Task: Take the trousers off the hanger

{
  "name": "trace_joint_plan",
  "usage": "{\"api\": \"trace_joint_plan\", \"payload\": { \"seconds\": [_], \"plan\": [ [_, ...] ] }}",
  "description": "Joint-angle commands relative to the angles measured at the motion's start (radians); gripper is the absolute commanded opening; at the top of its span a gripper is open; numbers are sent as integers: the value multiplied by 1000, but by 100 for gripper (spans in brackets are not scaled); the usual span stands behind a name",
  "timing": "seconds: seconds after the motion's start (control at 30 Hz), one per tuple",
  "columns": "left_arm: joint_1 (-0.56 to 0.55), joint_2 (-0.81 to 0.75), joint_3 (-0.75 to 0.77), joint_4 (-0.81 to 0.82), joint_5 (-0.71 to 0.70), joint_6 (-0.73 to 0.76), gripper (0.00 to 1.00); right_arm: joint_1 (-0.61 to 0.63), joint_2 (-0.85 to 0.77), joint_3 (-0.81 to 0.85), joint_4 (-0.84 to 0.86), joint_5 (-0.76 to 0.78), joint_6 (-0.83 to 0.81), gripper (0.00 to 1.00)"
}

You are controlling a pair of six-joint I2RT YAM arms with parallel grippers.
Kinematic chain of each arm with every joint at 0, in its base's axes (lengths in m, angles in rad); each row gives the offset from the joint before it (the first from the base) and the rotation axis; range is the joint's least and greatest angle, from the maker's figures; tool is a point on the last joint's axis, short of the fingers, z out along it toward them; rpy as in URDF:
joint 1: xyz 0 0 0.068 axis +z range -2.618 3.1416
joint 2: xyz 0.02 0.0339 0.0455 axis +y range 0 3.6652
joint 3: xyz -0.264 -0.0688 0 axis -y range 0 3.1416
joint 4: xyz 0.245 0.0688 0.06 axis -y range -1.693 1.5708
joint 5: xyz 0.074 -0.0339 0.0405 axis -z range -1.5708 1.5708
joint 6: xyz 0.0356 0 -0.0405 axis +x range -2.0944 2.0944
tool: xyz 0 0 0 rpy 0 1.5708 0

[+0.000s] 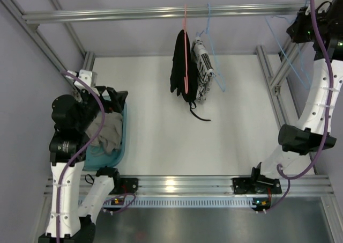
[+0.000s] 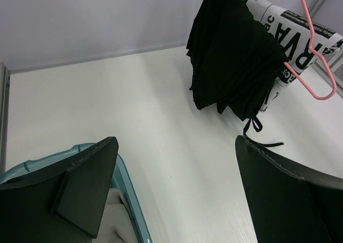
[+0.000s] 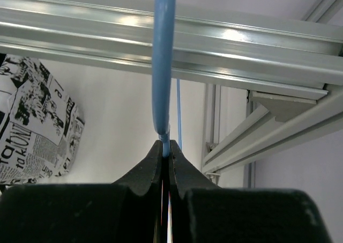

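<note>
The grey-beige trousers [image 1: 104,130] lie bunched in a teal basket [image 1: 122,146] at the left; a pale bit of them shows in the left wrist view [image 2: 115,221]. My left gripper [image 1: 115,99] hovers over the basket's far end, open and empty [image 2: 177,168]. The bare light blue hanger [image 1: 286,55] hangs at the far right with no cloth on it. My right gripper [image 1: 301,29] is raised by the top rail and shut on the hanger's wire [image 3: 163,66], pinched between the fingertips [image 3: 165,149].
A black garment [image 1: 179,71] on a red-orange hanger [image 1: 186,50] and a black-and-white patterned garment [image 1: 202,71] on another blue hanger [image 1: 213,50] hang from the aluminium rail [image 1: 161,12] at the back centre. Frame posts [image 1: 270,87] stand at the right.
</note>
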Motion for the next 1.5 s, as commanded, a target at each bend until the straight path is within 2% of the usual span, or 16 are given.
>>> {"api": "trace_joint_plan", "payload": {
  "seconds": [0.0, 0.33, 0.57, 0.73, 0.93, 0.97, 1.0, 1.07, 1.3, 1.4, 1.47],
  "plan": [
    [5, -29, -21, 52, -13, -38, 96, -21, 23, 53, 114, -9, 38, 0],
    [5, -57, -45, 50, -29, -31, 97, -25, 133, 96, 143, -6, 69, 0],
    [5, -63, -53, 48, -33, -29, 98, -31, 153, 81, 145, 6, 70, 1],
    [5, -63, -59, 48, -32, -37, 98, -35, 107, 9, 151, -7, 66, 18],
    [5, -63, -45, 48, -27, -43, 98, -52, 81, -21, 166, -12, 67, 21],
    [5, -63, -44, 48, -29, -41, 98, -55, 79, -21, 163, -17, 67, 23],
    [5, -66, -41, 47, -33, -41, 98, -60, 72, -22, 163, -23, 66, 35],
    [5, -72, -39, 45, -33, -38, 98, -64, 64, -27, 159, -35, 64, 41],
    [5, -66, -37, 15, -38, -47, 98, -83, -31, -93, 151, -73, 55, 78],
    [5, -57, -36, -8, -46, -52, 98, -87, -77, -122, 143, -96, 58, 92],
    [5, -40, -33, -25, -61, -49, 98, -92, -100, -140, 137, -118, 64, 97]
  ]
}}
